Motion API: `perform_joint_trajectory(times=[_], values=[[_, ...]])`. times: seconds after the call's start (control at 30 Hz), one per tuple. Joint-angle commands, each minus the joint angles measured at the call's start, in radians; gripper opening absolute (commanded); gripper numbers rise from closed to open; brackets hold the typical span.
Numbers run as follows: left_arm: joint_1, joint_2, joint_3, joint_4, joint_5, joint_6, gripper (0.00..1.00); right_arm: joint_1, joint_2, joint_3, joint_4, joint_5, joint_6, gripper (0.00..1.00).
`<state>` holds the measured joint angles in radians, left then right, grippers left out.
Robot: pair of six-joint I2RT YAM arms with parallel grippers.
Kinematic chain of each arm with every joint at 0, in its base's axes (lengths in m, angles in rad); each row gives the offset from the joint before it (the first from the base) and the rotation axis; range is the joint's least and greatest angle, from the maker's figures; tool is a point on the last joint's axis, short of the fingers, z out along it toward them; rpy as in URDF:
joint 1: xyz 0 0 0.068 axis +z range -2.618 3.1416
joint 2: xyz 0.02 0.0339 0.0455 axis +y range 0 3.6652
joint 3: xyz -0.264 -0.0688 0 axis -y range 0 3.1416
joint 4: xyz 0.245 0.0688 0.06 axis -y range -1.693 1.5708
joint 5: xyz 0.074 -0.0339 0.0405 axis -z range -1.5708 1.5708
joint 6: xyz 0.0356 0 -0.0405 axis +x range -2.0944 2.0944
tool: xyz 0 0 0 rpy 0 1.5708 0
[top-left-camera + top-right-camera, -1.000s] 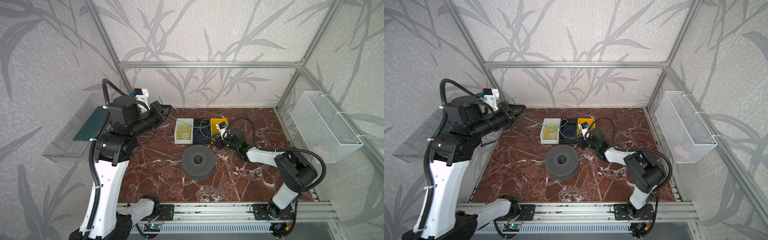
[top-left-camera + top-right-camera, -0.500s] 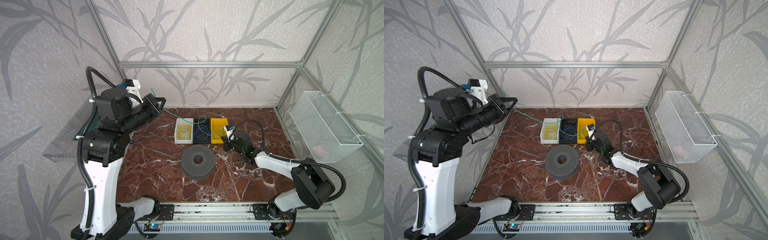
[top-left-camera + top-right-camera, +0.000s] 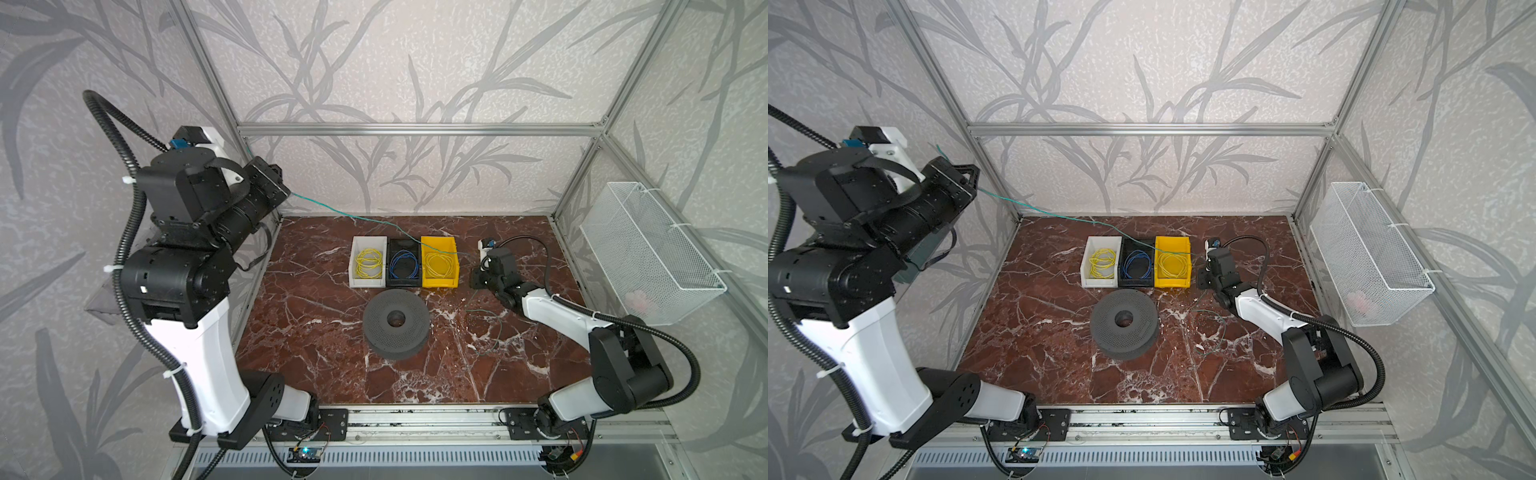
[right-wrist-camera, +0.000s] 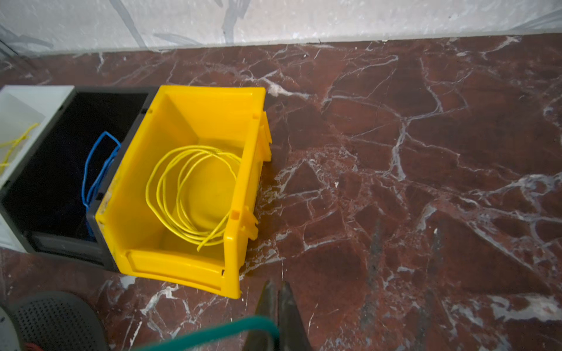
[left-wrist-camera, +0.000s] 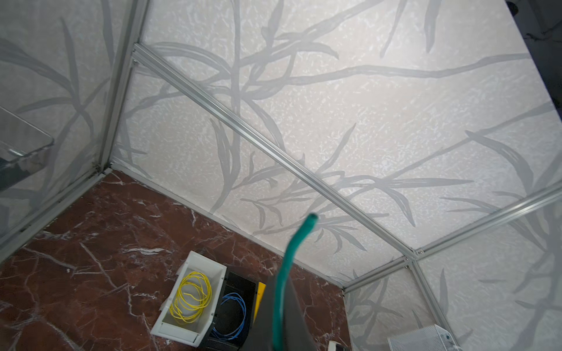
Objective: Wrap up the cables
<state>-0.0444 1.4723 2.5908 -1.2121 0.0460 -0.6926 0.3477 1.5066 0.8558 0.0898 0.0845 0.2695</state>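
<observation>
- Spreading under everything is the red-brown marble table (image 3: 316,299), boxed in by leaf-patterned panels on an aluminium frame.
- The left arm (image 3: 187,266) towers over the table's left edge, with its forearm raised well above the surface and aimed at the back wall.
- The right arm (image 3: 552,311) lies low, stretched from the front right corner toward the bins.
- A white wire basket (image 3: 648,253) hangs on the right wall, off the table.
- A dark perforated disc (image 3: 395,320) with a round hole in its middle lies flat near the table's centre, just in front of the bins.
- Three bins stand touching in a row. From left to right in both top views they are a white bin (image 3: 366,283), a black bin (image 3: 403,284) and a yellow bin (image 3: 440,284).
- The left gripper (image 3: 971,178) is up by the back left post. Its jaws are pressed together on the teal cable (image 3: 332,209), and a short free end pokes out past them in the left wrist view.
- The right gripper (image 4: 277,287) sits close to the marble, just right of the yellow bin. Its fingers are squeezed together with the cable pinched at their base.
- Between the two grippers the cable runs through the air, slanting down over the black and yellow bins. More of it lies in a loose curve on the marble between the disc and the right arm.
- A yellow coil (image 3: 369,262) rests in the white bin, a blue coil (image 3: 404,266) in the black bin, and a second yellow coil (image 4: 194,188) in the yellow bin.
</observation>
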Motion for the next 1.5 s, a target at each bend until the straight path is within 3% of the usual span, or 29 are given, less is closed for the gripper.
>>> perform_joint_trajectory(times=[0.0,0.07,0.17,0.43,0.63,0.77,0.83,0.87,1.03,1.17,1.27,1.37,1.47], values=[[0.143,-0.002,-0.009,0.046,0.051,-0.023,0.00,-0.074,0.038,0.002,-0.202,0.061,0.072,0.00],[0.237,0.012,-0.067,0.072,0.170,-0.057,0.00,-0.098,0.034,0.014,-0.232,0.060,0.076,0.00],[0.302,0.032,-0.104,0.112,0.240,-0.089,0.00,-0.129,0.013,0.018,-0.269,0.073,0.078,0.00],[0.383,0.097,-0.063,0.141,0.295,-0.134,0.00,-0.223,-0.051,-0.017,-0.295,0.032,0.083,0.00],[0.373,0.054,-0.298,0.228,0.404,-0.144,0.00,-0.172,-0.096,0.067,-0.380,-0.153,-0.010,0.00],[0.346,-0.027,-0.478,0.258,0.412,-0.103,0.48,-0.093,-0.061,0.184,-0.512,-0.271,-0.066,0.00],[0.341,-0.070,-0.562,0.282,0.419,-0.089,0.62,-0.054,-0.033,0.244,-0.570,-0.325,-0.084,0.00],[0.342,-0.090,-0.604,0.288,0.420,-0.081,0.67,-0.031,-0.015,0.277,-0.601,-0.343,-0.093,0.00],[0.336,-0.187,-0.772,0.339,0.504,-0.064,0.67,0.063,0.076,0.419,-0.735,-0.395,-0.125,0.00],[0.288,-0.298,-0.830,0.337,0.551,-0.032,0.65,0.102,0.147,0.487,-0.768,-0.437,-0.089,0.00],[0.183,-0.366,-0.881,0.344,0.590,-0.045,0.65,0.134,0.163,0.526,-0.770,-0.436,-0.069,0.00],[0.033,-0.477,-1.149,0.555,0.622,-0.198,0.63,0.158,0.171,0.581,-0.795,-0.436,-0.067,0.00],[-0.109,-0.599,-1.478,0.853,0.565,-0.390,0.62,0.173,0.163,0.610,-0.791,-0.465,-0.049,0.00]])
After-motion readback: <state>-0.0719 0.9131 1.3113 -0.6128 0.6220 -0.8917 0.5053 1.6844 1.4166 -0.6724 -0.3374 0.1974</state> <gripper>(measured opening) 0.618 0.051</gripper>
